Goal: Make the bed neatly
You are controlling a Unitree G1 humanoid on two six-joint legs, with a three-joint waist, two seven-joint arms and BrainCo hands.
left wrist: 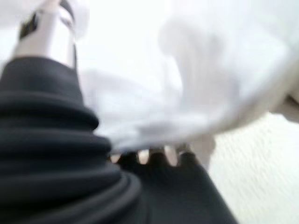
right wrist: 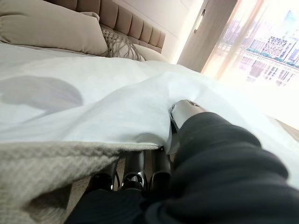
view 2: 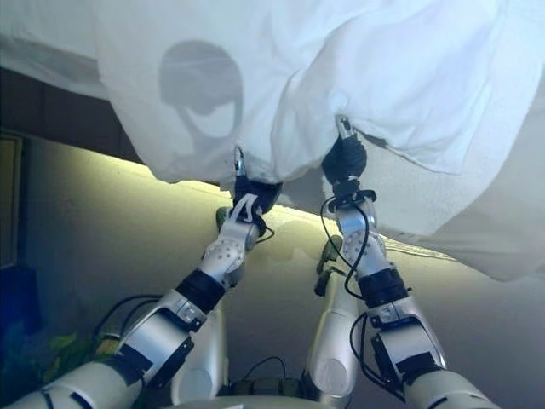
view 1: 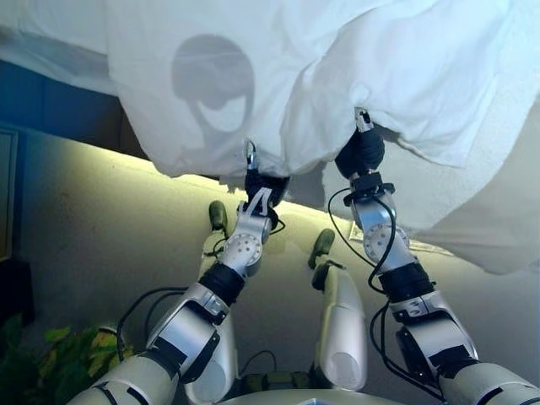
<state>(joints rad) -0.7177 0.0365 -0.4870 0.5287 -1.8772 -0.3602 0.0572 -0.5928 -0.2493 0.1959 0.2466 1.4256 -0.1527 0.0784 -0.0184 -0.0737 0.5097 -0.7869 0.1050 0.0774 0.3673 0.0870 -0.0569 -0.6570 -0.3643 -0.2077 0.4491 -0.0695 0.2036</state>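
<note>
A white duvet fills the upper part of both eye views, its crumpled edge hanging towards me. My left hand is at that edge, its thumb over the cloth and its fingers under it. My right hand grips the same edge a little to the right. In its wrist view the thumb lies on top of the duvet with the fingers curled below. Only my right hand holds the edge lifted.
A beige textured blanket lies under the duvet and shows at right. Beige pillows lean on a padded headboard at the far end. A green plant stands on the floor at lower left.
</note>
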